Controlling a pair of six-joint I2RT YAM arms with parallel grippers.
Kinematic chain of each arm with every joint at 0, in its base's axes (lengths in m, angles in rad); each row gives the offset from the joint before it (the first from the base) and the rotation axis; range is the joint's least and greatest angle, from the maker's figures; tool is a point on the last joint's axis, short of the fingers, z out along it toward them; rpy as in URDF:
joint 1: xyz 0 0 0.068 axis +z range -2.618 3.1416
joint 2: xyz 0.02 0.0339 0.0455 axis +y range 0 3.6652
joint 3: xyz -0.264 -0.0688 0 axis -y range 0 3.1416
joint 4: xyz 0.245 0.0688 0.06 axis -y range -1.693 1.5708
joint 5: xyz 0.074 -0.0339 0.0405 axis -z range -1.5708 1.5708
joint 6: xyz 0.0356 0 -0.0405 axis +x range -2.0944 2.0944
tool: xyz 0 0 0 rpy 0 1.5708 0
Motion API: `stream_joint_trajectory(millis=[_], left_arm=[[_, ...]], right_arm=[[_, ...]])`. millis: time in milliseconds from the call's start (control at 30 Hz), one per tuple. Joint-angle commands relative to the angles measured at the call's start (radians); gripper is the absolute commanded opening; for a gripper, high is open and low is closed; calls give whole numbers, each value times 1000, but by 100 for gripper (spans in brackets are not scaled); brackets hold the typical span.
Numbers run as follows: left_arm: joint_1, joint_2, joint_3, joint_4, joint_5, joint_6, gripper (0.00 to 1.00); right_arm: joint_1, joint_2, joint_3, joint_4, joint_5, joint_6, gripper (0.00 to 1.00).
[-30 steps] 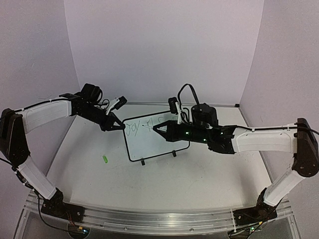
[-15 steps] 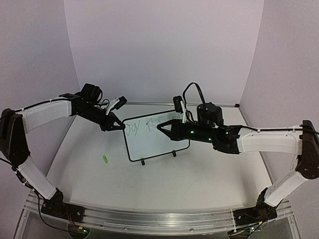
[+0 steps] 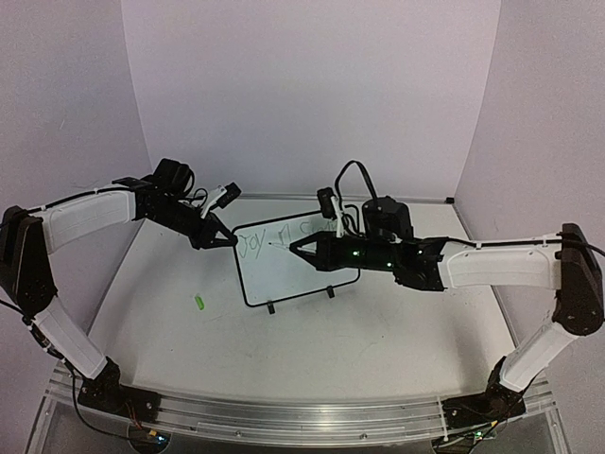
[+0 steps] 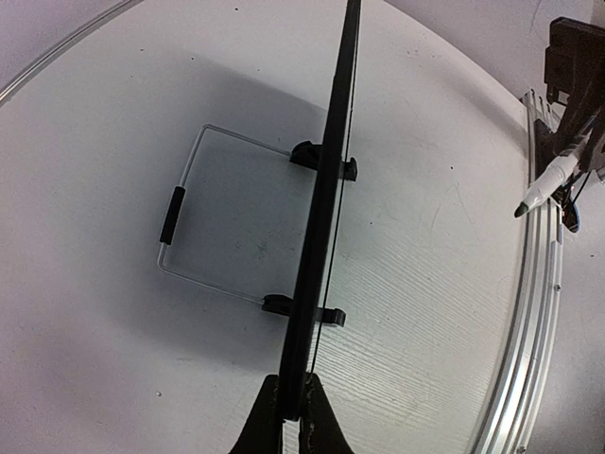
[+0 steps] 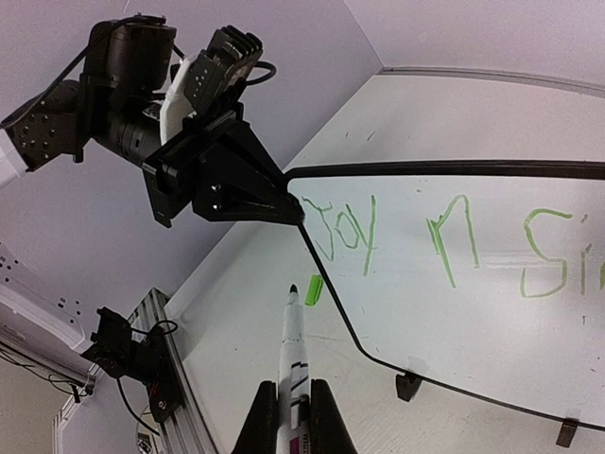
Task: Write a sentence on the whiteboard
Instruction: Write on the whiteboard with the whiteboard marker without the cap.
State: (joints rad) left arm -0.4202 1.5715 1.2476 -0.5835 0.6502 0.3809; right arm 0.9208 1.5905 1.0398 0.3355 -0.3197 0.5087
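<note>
**Two robot arms meet at a whiteboard (image 3: 284, 279) standing mid-table, green writing across its top.**

Pale lilac walls (image 3: 312, 95) curve around a white, faintly scuffed table (image 3: 397, 331), and an aluminium rail (image 3: 284, 416) runs along its near edge in front of the board. A small green piece (image 3: 199, 303) lies on the surface to the board's lower left. The left gripper (image 3: 227, 242) is clamped on the board's left edge, one finger on each face. The board stands upright on two black feet, and the sentence (image 5: 444, 246) reads "Joy n Si…" so far. From the board's right, the right gripper (image 3: 293, 246) is closed around a green-tipped marker (image 5: 293, 331) that points at the board's left half. Whether the tip touches the board cannot be made out.
</note>
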Motion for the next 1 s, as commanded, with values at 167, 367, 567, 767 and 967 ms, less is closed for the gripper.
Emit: stream_joint_trajectory(millis=[167, 367, 567, 767, 967], left_arm=[[-5, 12, 1, -19, -81, 30, 0], [-6, 11, 1, -19, -82, 30, 0], [-6, 15, 1, -19, -82, 30, 0], [-7, 18, 1, -19, -81, 30, 0], [-6, 17, 1, -20, -82, 31, 0]], right_arm=[[25, 27, 49, 19, -2, -11, 0], [33, 29, 49, 19, 4, -12, 0], [39, 30, 50, 16, 7, -15, 0], [41, 28, 46, 18, 8, -13, 0], [41, 19, 35, 30, 18, -4, 0]])
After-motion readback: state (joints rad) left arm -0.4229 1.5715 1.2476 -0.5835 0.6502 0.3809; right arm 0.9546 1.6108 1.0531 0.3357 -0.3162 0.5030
